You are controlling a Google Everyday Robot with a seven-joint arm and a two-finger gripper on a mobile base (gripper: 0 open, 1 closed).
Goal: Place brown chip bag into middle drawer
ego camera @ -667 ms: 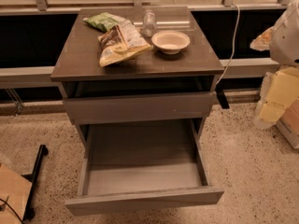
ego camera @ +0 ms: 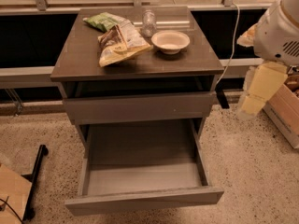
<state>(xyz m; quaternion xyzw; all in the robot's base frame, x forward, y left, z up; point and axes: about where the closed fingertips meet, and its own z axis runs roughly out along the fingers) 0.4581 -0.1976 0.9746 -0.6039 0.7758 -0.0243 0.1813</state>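
The brown chip bag [ego camera: 120, 45], cream with a dark brown end, lies on the cabinet top [ego camera: 84, 55], left of centre. The middle drawer [ego camera: 140, 171] is pulled out, and its flat grey floor is bare. Above it is a second plain grey drawer panel [ego camera: 140, 106], slightly open. My gripper [ego camera: 256, 94] hangs below the white arm [ego camera: 280, 27] at the right edge, beside the cabinet and well away from the bag. It holds nothing that I can see.
On the cabinet top are a green snack bag [ego camera: 103, 20], a clear glass jar [ego camera: 148, 22] and a white bowl [ego camera: 170, 41]. A cardboard box [ego camera: 287, 106] stands on the floor at right. A black stand foot [ego camera: 35, 171] is at lower left.
The arm and gripper at the right have shifted slightly to the left. The bag, the bowl and the drawers have not moved.
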